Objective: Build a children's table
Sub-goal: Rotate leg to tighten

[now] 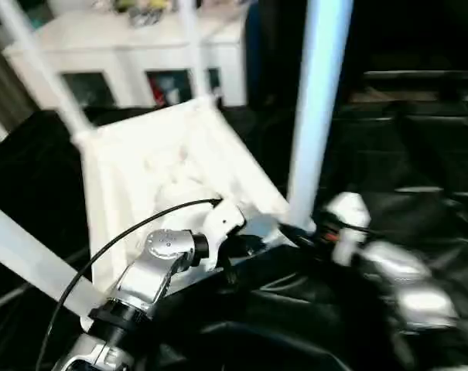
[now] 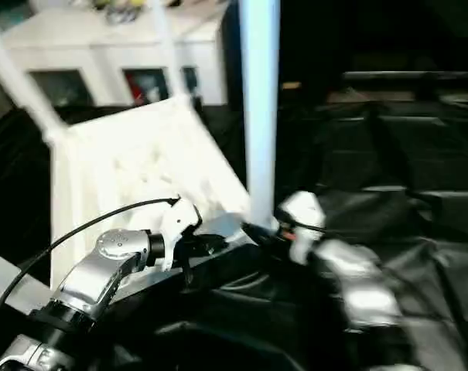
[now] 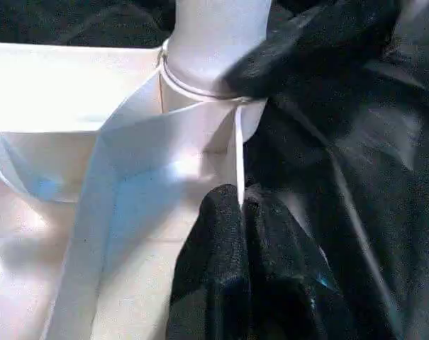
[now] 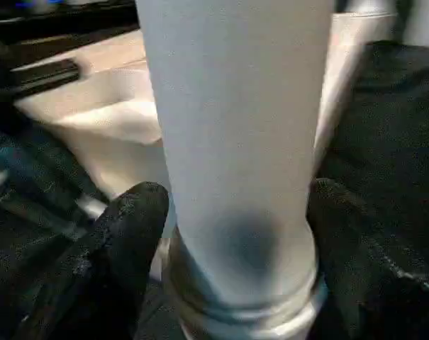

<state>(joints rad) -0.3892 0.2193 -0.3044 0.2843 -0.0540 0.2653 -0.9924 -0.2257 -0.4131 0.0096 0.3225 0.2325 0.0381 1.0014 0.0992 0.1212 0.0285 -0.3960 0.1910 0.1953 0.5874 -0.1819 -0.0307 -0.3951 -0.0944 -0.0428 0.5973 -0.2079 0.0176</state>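
Your left gripper (image 3: 235, 276) pinches the upturned tabletop (image 1: 152, 166) rim. Your right gripper (image 4: 235, 234) straddles a leg (image 4: 235, 142), fingers spread

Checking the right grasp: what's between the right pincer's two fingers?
The near leg, just above its corner socket. Right wrist view shows one black finger on each side of the tube, straddling it; contact can't be judged.
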